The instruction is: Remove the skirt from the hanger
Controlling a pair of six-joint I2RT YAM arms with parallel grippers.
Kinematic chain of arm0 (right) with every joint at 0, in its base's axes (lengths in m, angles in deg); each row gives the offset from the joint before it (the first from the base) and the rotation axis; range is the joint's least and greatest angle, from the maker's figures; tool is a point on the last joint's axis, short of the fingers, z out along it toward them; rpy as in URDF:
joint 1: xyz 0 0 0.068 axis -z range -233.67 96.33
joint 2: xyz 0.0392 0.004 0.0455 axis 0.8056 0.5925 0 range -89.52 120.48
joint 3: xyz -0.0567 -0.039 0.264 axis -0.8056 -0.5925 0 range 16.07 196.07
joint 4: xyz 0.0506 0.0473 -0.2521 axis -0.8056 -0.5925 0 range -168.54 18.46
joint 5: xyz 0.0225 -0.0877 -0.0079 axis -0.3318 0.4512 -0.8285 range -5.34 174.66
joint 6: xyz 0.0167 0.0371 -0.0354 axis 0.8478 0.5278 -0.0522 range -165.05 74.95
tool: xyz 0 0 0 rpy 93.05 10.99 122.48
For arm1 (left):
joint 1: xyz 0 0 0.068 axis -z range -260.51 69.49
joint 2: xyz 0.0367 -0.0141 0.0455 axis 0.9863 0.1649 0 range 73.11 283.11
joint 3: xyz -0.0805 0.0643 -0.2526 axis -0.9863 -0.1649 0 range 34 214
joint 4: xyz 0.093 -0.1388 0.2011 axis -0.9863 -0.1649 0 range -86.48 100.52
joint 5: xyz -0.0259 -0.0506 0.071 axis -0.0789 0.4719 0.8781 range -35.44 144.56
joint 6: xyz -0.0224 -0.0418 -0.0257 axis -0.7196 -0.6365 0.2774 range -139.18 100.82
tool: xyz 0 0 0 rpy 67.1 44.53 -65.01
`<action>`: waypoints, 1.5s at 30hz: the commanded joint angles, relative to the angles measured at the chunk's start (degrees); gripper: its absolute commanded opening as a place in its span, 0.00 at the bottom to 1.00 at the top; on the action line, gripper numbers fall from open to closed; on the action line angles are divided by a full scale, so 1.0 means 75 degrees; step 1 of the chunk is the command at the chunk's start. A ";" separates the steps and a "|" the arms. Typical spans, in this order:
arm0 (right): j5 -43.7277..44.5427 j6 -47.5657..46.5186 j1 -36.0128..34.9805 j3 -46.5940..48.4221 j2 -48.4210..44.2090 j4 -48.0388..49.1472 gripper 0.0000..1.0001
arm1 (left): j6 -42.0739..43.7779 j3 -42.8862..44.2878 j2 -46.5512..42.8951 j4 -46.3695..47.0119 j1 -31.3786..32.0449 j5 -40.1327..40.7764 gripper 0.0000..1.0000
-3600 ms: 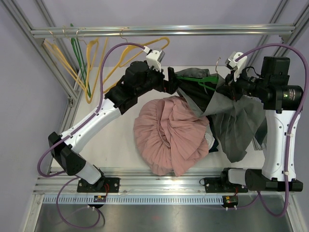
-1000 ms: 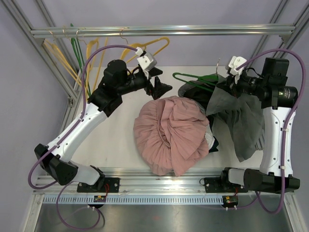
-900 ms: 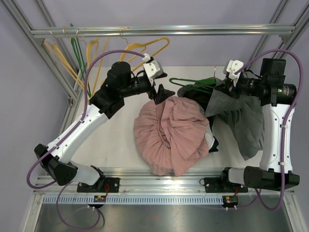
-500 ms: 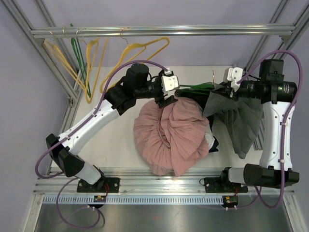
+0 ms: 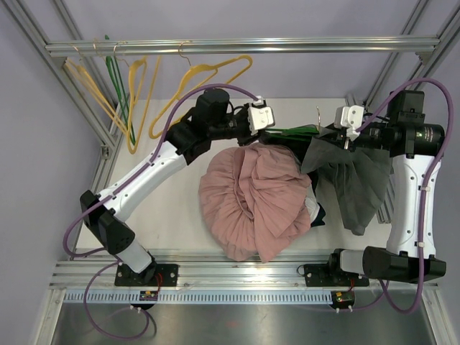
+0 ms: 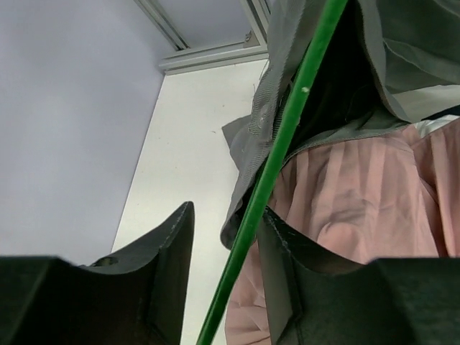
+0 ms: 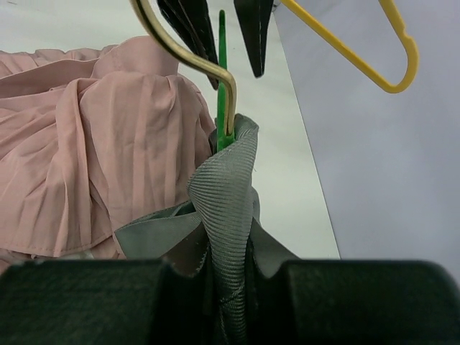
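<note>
At the far left, yellow hangers [image 5: 136, 93] and a spare green one [image 5: 118, 86] are hanging from the rail [image 5: 287, 45] above the table [image 5: 180, 208].

Your left arm is reaching across to the right, over the far edge of the pink skirt [image 5: 248, 198], which is lying bunched in the middle of the table. Your left gripper [image 6: 227, 212] is sitting around the green hanger [image 6: 287, 129]. Its jaws are standing apart, with the hanger's thin bar running up between them, close against the right-hand finger [image 6: 287, 251]. They are not pinching it.

The grey skirt [image 5: 352, 180] is hanging on that green hanger at the far right of the table, just beyond and to the right of the pink one. Its waist is draping over the bar, and the rest is trailing down toward the near right.

Your right gripper [image 7: 228, 267] is holding the grey skirt at the hanger's right end. Its jaws are pressing a thick fold of grey cloth between them, just below the hanger's metal hook [image 7: 188, 59]. In the right wrist view, the left gripper's dark fingers [image 7: 251, 25] are showing beyond the hook, and one yellow hanger [image 7: 338, 42] is crossing the upper right.
</note>
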 commanded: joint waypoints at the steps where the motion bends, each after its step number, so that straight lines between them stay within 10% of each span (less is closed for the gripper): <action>1: -0.0728 -0.0104 0.0016 0.0064 -0.0314 0.0300 0.00 | 0.0265 0.0384 0.0268 -0.0017 0.0049 -0.0050 0.40; 3: -0.0740 -0.0081 0.0016 0.0041 -0.0338 0.0312 0.00 | 0.0359 0.0384 0.0327 -0.0133 0.0073 0.0020 0.35; 6: -0.0717 0.0013 0.0016 -0.0146 -0.0397 0.0428 0.00 | 0.0453 0.0442 0.0362 -0.0193 0.0084 0.0172 0.02; 10: -0.0436 0.1831 0.0016 -0.0649 -0.0654 0.2014 0.03 | 0.0208 0.0629 0.0327 -0.0169 0.0073 0.0477 0.00; 15: 0.1167 0.5516 0.0016 -0.1412 -0.0831 0.4844 0.45 | -0.0226 0.0911 0.0292 -0.0251 0.0038 0.0992 0.00; 21: 0.2213 0.7652 0.0191 -0.0839 -0.0642 0.4707 0.85 | -0.0952 0.1203 0.0058 -0.0544 -0.0021 0.1192 0.00; 30: 0.4485 0.9785 0.0285 0.0144 -0.0878 0.4449 0.99 | -0.2686 0.1227 -0.0622 -0.1025 -0.0021 0.1227 0.00; 40: 0.2108 1.0981 0.0192 -0.1786 -0.1311 0.4810 1.00 | -0.5804 0.0701 -0.0891 -0.0311 0.0038 0.0513 0.00; 45: 0.3521 1.0668 -0.1454 -0.2431 -0.1510 0.5304 1.00 | -0.6483 0.0419 -0.1009 0.0123 0.0155 0.0395 0.00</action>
